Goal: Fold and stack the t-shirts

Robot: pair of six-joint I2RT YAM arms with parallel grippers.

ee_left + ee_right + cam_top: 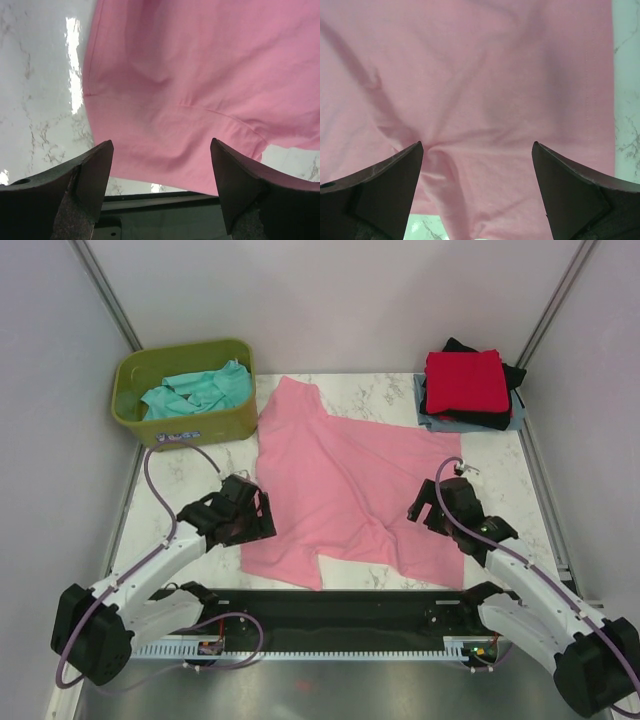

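Marble table (200,465), one, under both claws. No print on it.

Pink t-shirt (340,480), one, the biggest cloth. It is spread open and unfolded, rumpled, and lies between the two claws. Its left edge is just beside the left claw (262,515) and its lower right part lies under the right claw (428,505). No logo or print on the side that shows.

Olive-green tub (180,425), one, past the left claw and a little to its left, at the far left corner. Small label on its front wall, white marks, too small to read.

Stack of folded shirts, one stack, three shirts, well beyond the right claw at the far right corner: red t-shirt (465,380) on top, black t-shirt (480,420) under it, grey-blue t-shirt (421,400) at the bottom. No writing seen.

Teal t-shirt (195,392), one, crumpled inside the tub.

Shirts in all: five.

Left claw, wrist view (161,175) — jaws wide apart, nothing between them. The pink hem and side edge are just ahead of the tips, with bare marble to their left.

Right claw, wrist view (477,175) — jaws wide apart, gripping nothing, over wrinkled pink cloth (485,90). A strip of marble is to its right.
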